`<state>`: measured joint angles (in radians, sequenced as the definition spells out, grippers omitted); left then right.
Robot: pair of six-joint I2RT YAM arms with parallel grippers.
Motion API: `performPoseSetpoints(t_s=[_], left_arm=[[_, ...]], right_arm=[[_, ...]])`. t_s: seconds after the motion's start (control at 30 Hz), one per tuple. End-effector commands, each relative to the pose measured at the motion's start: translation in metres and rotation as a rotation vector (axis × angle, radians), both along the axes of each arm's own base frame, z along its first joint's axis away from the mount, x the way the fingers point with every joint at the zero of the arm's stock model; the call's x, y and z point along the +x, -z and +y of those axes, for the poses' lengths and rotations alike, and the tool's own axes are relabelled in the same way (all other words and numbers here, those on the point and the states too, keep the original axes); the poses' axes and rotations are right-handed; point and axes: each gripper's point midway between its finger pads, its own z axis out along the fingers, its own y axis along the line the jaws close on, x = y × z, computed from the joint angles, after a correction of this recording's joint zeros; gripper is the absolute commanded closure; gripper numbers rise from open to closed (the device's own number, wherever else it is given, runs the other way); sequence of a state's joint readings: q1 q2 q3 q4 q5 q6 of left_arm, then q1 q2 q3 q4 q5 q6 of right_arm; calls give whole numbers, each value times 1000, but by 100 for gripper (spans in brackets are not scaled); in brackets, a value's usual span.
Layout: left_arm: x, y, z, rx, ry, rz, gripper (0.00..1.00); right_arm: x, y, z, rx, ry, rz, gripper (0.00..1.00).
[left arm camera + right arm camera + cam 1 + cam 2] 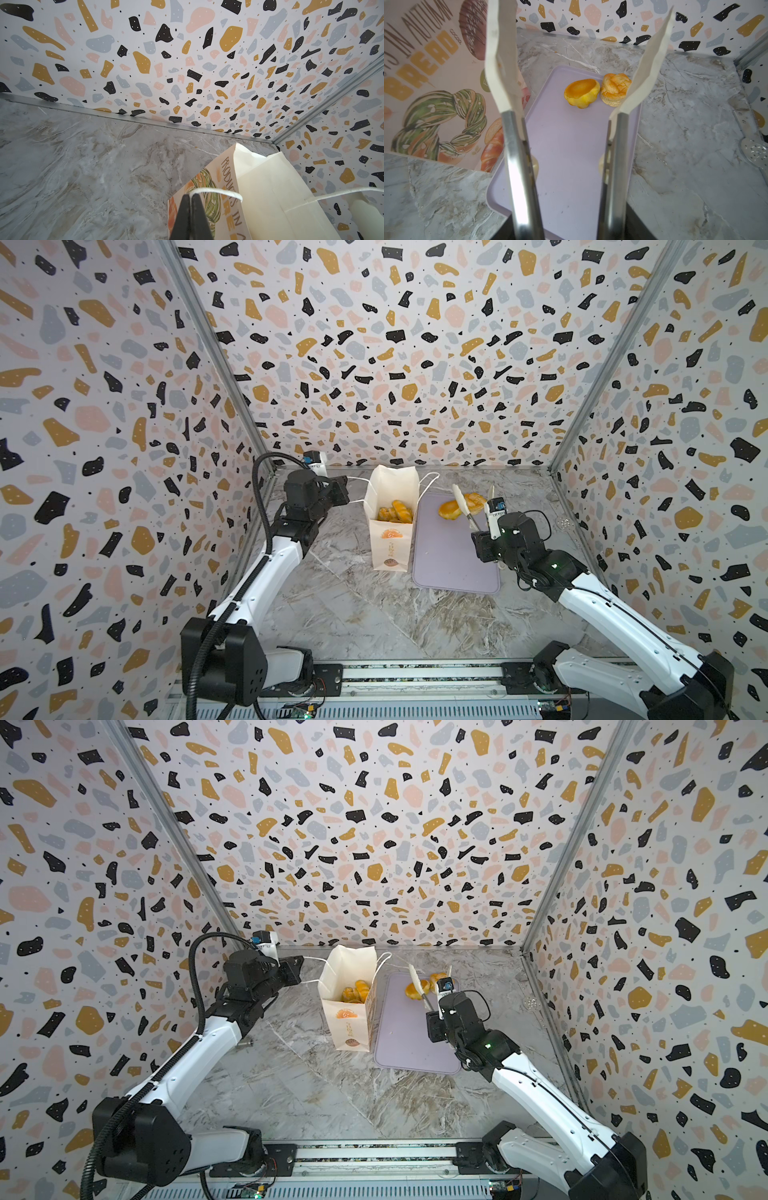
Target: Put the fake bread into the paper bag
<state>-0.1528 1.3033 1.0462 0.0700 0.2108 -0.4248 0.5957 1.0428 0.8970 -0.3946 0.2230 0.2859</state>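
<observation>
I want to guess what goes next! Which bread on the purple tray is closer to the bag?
The smooth yellow bun; the flaky knotted pastry lies on its far side from the paper bag.

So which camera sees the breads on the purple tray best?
The right wrist view: both breads sit close and clear between the tongs. In both top views they are tiny, partly behind the tongs. The left wrist view misses them.
</observation>
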Motion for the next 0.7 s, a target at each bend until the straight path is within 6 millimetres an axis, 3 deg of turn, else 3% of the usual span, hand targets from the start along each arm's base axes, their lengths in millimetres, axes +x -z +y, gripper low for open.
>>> performPoseSetpoints(t_s=[0.0,0.43,0.67], left_arm=[[-1,-16,-2,8,9,-48,100],[0,-12,0,19,1,-40,100],[1,-10,0,22,1,-33,100]], right_arm=[[10,-8,4,60,6,-34,44],[34,48,-4,41,61,65,44],[43,62,-5,60,64,88,44]])
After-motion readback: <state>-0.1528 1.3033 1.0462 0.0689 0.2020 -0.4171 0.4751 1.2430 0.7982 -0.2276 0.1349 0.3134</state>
